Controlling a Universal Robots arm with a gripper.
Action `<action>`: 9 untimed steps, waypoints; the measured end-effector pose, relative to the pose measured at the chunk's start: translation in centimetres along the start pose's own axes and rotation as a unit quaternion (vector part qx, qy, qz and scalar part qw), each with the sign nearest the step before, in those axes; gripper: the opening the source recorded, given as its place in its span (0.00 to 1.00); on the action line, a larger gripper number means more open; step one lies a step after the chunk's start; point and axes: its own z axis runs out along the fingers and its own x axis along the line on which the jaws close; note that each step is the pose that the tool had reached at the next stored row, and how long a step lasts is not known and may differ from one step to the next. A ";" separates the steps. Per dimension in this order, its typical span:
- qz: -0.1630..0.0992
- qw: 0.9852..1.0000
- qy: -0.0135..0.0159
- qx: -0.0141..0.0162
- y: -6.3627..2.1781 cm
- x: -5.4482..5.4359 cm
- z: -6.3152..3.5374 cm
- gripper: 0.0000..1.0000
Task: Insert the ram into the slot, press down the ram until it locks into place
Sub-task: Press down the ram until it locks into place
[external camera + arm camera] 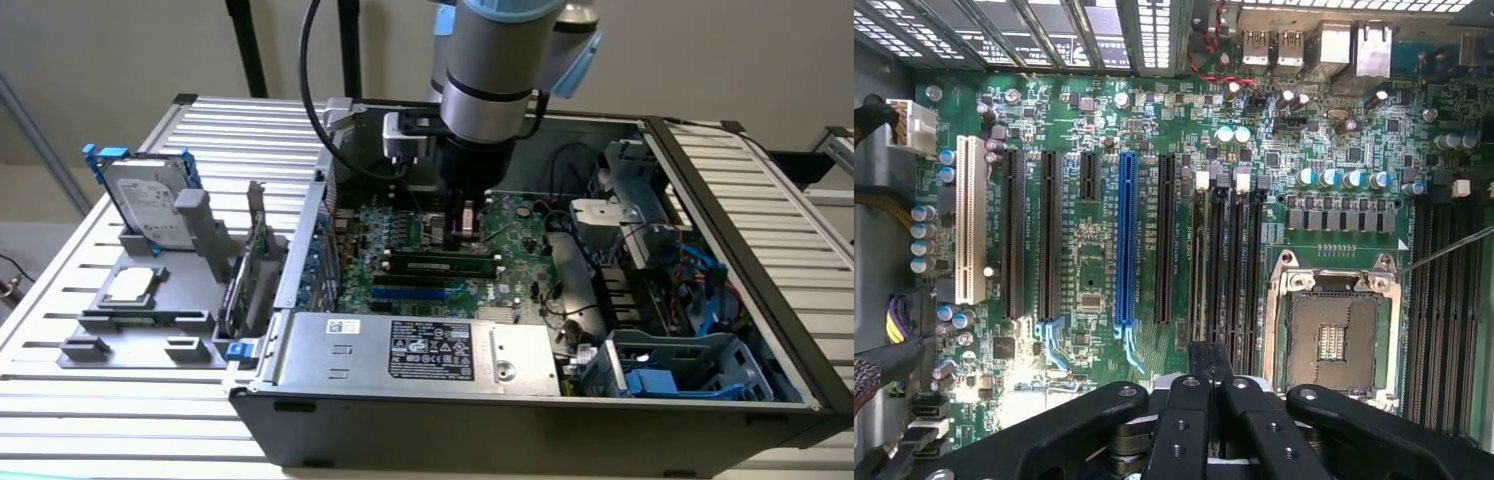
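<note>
Standing on edge, ram (437, 266) long axis parallel to slot (1200, 275).

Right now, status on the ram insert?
Gripper low over the motherboard, close by the ram. Ram lies along the slot; whether it is locked is unclear. Nothing seen blocking it.

A ribbed metal table (160, 400) of pale slats carries everything here. The open computer case (534, 410) lies on its side across the middle and toward the exterior view's right, its dark front wall facing me. Just beside it, toward the exterior view's left, sits a grey fixture tray (140, 320) (with blocky holders), a hard drive (144, 200) standing upright in it and a small square chip (130, 286) lying flat.
</note>
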 end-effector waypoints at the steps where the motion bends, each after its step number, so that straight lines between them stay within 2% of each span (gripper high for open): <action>1: 0.000 1.000 0.000 0.000 0.00 0.0 0.11 0.10; 9: 0.000 1.000 0.001 0.000 0.01 0.0 0.95 0.10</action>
